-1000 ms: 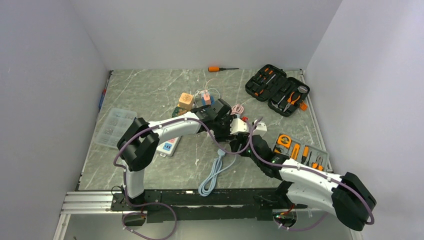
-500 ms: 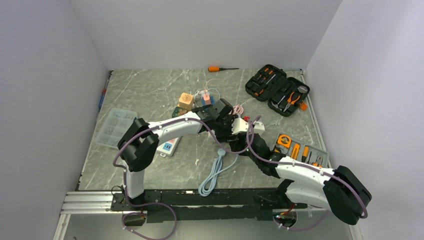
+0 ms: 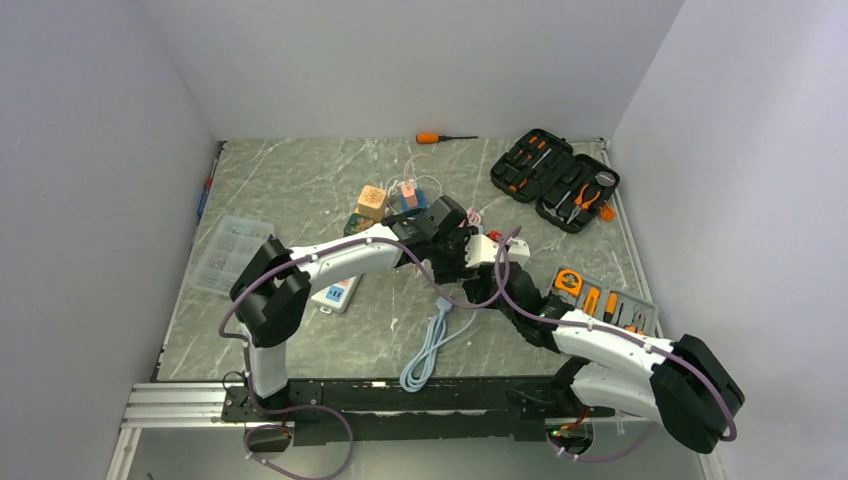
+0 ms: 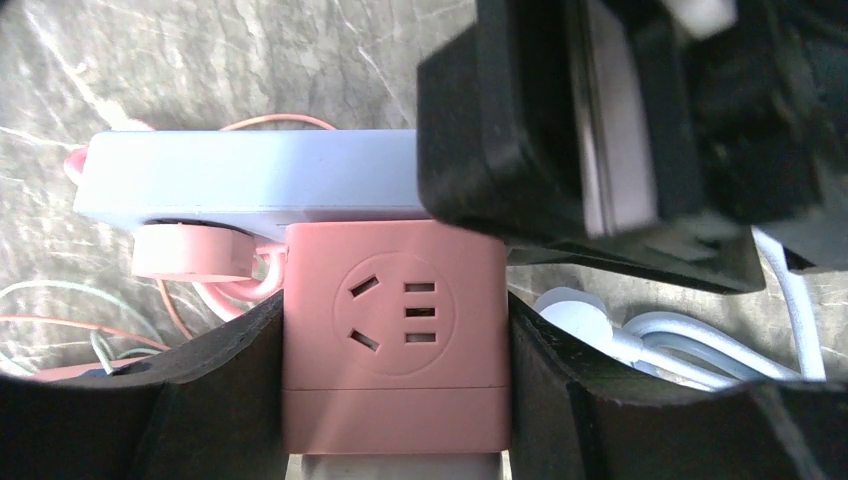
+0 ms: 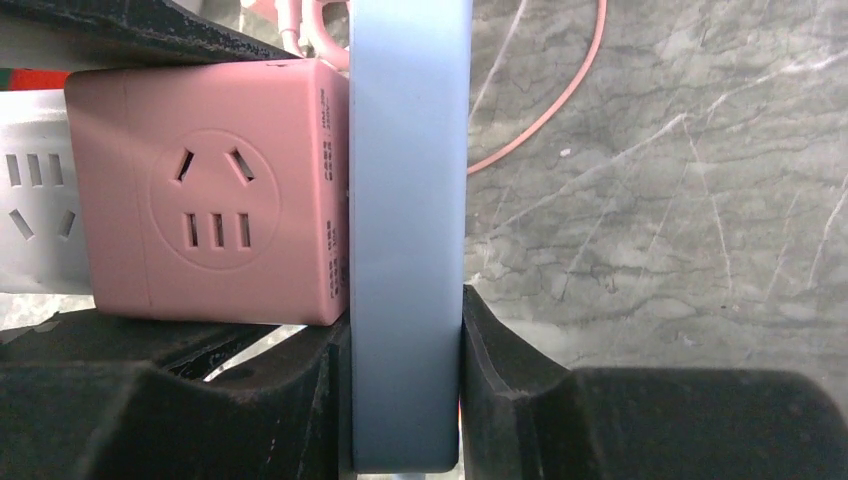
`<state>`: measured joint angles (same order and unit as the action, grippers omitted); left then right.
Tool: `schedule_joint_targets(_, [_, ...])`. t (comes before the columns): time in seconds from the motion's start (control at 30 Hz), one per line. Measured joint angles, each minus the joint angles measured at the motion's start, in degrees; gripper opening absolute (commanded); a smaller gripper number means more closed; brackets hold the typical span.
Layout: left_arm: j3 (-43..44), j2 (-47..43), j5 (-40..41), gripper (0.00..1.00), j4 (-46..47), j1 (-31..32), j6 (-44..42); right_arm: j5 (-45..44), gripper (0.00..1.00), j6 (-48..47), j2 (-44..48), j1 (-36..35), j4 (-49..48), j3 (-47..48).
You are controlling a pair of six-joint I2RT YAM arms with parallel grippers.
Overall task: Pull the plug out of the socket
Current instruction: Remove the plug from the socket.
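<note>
The socket is a pink cube (image 4: pixel 395 330) with a white socket section beside it, held up off the table. My left gripper (image 4: pixel 397 400) is shut on it, a black finger (image 4: pixel 220 390) pressed to each side. The plug is a flat blue-grey block (image 5: pixel 408 200) fixed against one face of the pink cube (image 5: pixel 210 190). My right gripper (image 5: pixel 405 400) is shut on this block, with both pads against its broad faces. In the top view the two grippers meet at mid-table, the left gripper (image 3: pixel 455 248) beside the right gripper (image 3: pixel 500 265), and they hide the cube and the block.
A coiled blue cable (image 3: pixel 430 345) lies in front of the grippers, and a white power strip (image 3: pixel 338 293) lies to the left. An open tool case (image 3: pixel 555 180) sits back right, a tool tray (image 3: pixel 605 300) on the right and a clear box (image 3: pixel 225 255) on the left. Thin pink wires (image 5: pixel 570 90) trail beside the plug.
My right gripper has closed onto the blue-grey plug, and its arm has edged in toward the left gripper. The left gripper has kept its hold on the pink cube.
</note>
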<state>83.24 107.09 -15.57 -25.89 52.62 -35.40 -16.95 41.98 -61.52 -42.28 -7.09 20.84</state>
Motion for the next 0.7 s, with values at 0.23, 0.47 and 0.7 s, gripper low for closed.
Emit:
schedule_joint_targets(0.23, [-1.7,-3.3,0.3,0.0,0.5,-0.5,-3.3,2.4,0.0,-1.4,1.6,1.0,0.2,0.8])
schedule_joint_targets(0.47, [-2.3,-4.3,-0.2,0.0,-1.8,-3.2,-6.7,3.7,0.0,-0.8,-5.0,0.8,-0.1,5.1])
schedule_joint_targets(0.7, [-5.1,-7.2,-0.6,0.0,-2.6,-4.1,-10.9,3.8,0.0,1.5,-7.1,-1.0,1.0,6.7])
